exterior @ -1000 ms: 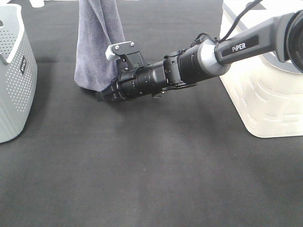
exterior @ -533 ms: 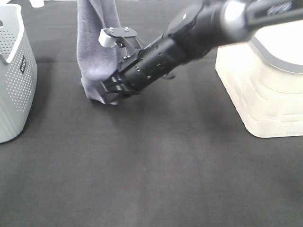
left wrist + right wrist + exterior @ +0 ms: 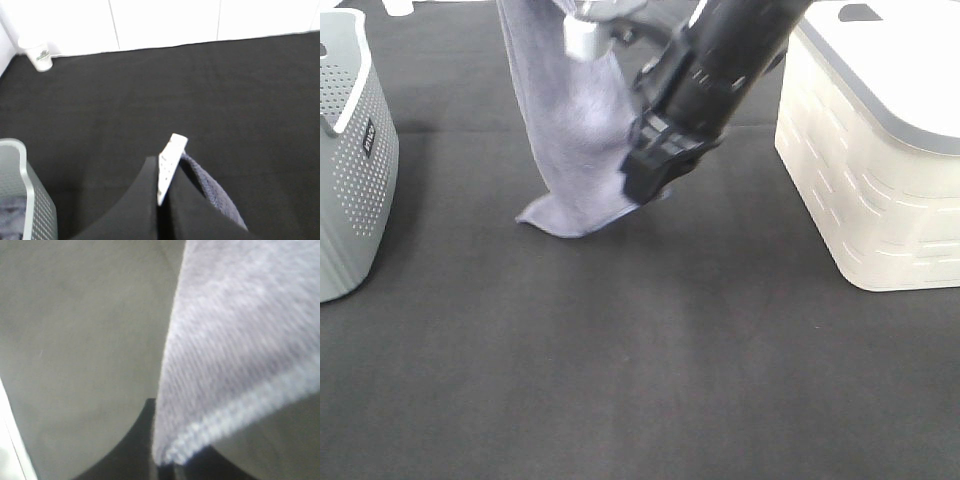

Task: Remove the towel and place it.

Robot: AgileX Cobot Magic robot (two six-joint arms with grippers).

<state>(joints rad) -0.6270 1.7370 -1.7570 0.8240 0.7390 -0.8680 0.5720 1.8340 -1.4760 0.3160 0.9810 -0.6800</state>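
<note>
Now towel [image 3: 570, 130] hangs, low corner touching table [image 3: 620, 380]; left gripper [image 3: 161, 197] clenched on its top edge, right gripper [image 3: 642, 185] pinching the lower hem. Step, judged: removal, 2 grips set. Next calls for lifting it clear of the table

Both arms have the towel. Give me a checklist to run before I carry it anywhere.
1. Left fingers holding the grey-lavender microfibre towel: ok, shut at its small white tag.
2. Right fingers holding: ok, pinching the stitched hem.
3. Towel lifted off the black mat: not ok, its lowest fold seems to touch.
4. Grey perforated plastic basket located: ok, left of the towel in the exterior high view.
5. Room inside the basket: cannot tell.
</note>
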